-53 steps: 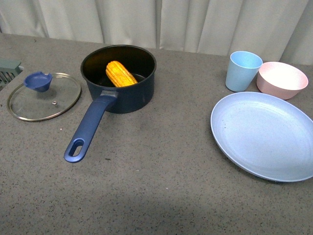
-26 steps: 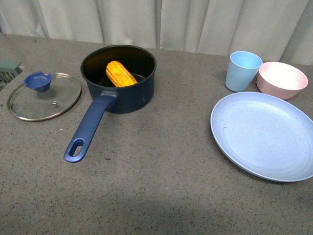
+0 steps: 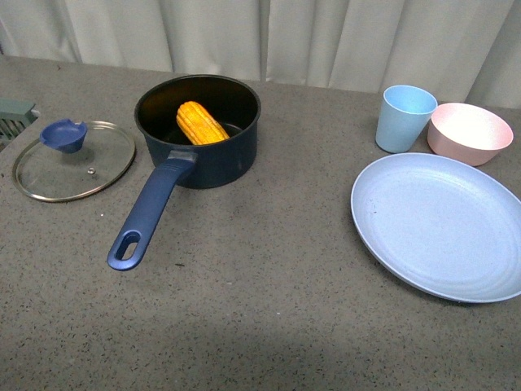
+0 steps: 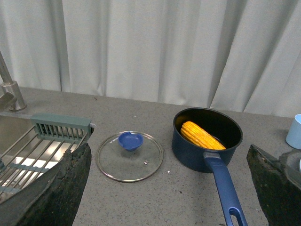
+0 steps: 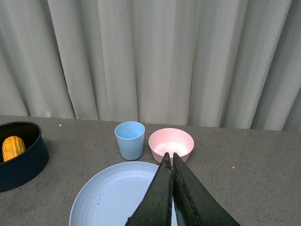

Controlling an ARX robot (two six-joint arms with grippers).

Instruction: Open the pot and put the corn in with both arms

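yellow corn (image 3: 201,122) leans inside uncovered navy pot (image 3: 203,155).

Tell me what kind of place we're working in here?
Most likely a kitchen counter, perhaps a mock-up: a speckled grey countertop, a sink with faucet and rack, plus a pot holding corn, its glass lid and a plate.

My grey speckled countertop (image 3: 260,326) carries the pot (image 3: 213,159). The glass lid (image 3: 74,160) lies flat just left of it; the plate (image 3: 440,226), cup (image 3: 403,119) and pink bowl (image 3: 470,133) sit well right.
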